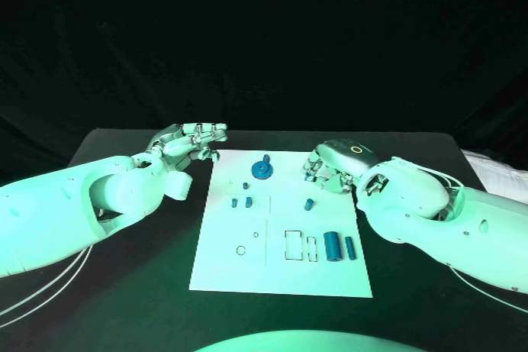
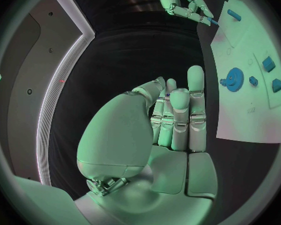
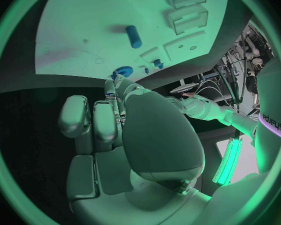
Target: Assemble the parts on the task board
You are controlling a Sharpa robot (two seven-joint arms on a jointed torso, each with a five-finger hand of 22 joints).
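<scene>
White and flat, the task board (image 1: pixel 281 272) lies in the middle of your black table (image 1: pixel 132 291), a long rectangular plate running from near you to the far side. You have a blue gear (image 1: pixel 262 169) with a toothed round rim standing at its far end, close to the left-of-centre line. Nearer to you sit two small blue blocks (image 1: pixel 242 202) side by side, and to their right a short blue peg (image 1: pixel 309 205) lies alone. At the near right of the board two blue cylinders (image 1: pixel 339 246) lie next to each other, and just left of them you can see rectangular recesses (image 1: pixel 293 244) outlined in the plate; a small ring-shaped mark (image 1: pixel 241 250) lies further left. Your left hand (image 1: pixel 189 143) hangs over the black table just off the board's far-left corner, its silver fingers curled in toward the thumb with nothing between them; the left wrist view shows the fingers side by side with the thumb in front of them, and the gear lies to its right, near but apart. Your right hand (image 1: pixel 333 167) sits at the board's far-right edge, back of the hand up, fingers bent down toward the plate; a small blue piece looks to be pinched at its fingertips. The lone peg lies just nearer to you than that hand, not touching it.
</scene>
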